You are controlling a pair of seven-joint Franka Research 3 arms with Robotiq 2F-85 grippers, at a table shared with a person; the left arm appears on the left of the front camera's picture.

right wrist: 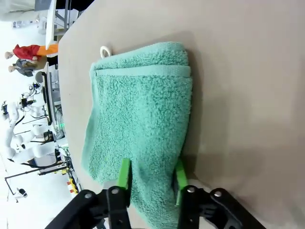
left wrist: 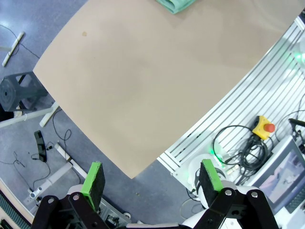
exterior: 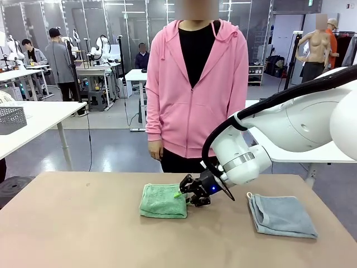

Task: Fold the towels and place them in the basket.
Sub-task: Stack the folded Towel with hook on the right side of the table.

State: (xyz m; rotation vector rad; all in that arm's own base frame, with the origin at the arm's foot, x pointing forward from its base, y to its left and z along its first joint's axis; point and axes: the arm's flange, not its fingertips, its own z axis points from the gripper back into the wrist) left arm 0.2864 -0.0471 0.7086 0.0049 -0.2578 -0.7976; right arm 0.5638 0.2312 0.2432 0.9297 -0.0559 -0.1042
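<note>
Towel (right wrist: 143, 124), green terry, folded

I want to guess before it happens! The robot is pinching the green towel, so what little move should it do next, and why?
Probably slide the folded green towel a little to the left on the table. The right gripper is shut on the towel's near edge, while the towel lies flat on the table, folded. The left gripper hangs open, away from it.
</note>
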